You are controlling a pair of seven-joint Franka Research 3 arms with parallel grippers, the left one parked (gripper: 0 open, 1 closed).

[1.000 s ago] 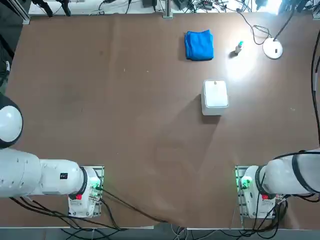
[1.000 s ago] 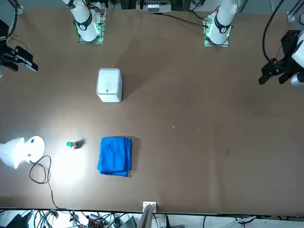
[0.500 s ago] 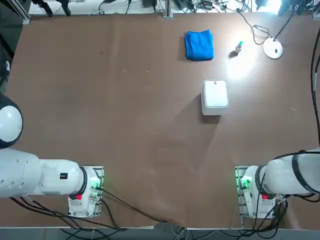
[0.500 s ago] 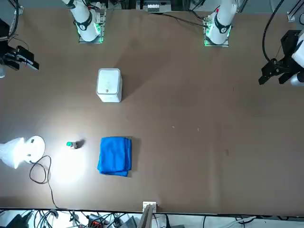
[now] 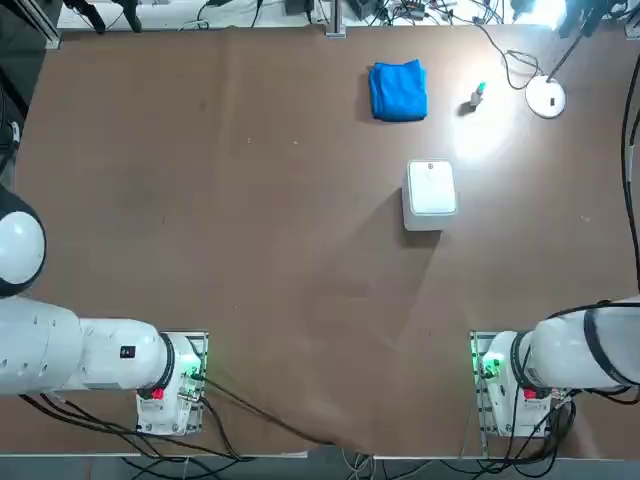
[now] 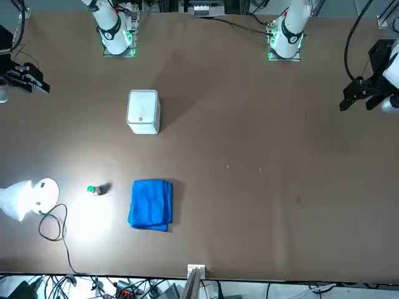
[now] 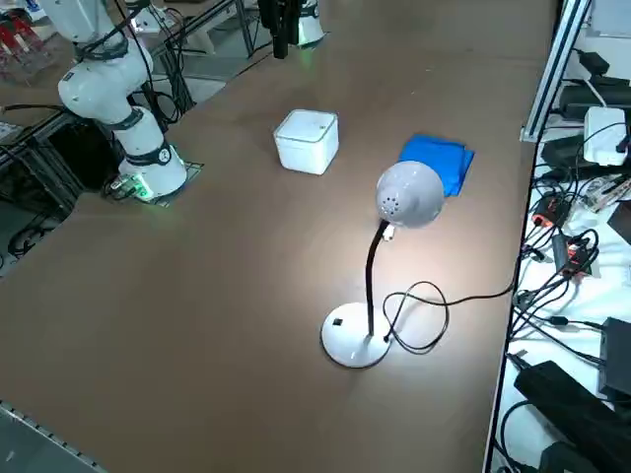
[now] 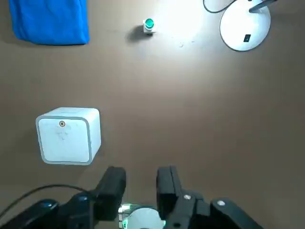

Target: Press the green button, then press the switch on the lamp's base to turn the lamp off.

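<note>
The right gripper (image 8: 140, 183) hangs high above the brown worktop (image 8: 190, 119), its fingers (image 8: 113, 183) set a narrow gap apart and holding nothing. The white square box (image 8: 69, 135) sits nearest the gripper, off to one side of it. Well beyond the gripper stands the green button (image 8: 149, 24), upright on its small grey stub, untouched. The lamp's base (image 8: 244, 32) lies further out on the other side of the gripper's line, with the dark switch (image 8: 247, 38) showing on its top. The lamp (image 7: 404, 197) is lit, casting a bright patch on the worktop near the button. The blue cloth (image 8: 51, 20) lies folded beyond the box.
</note>
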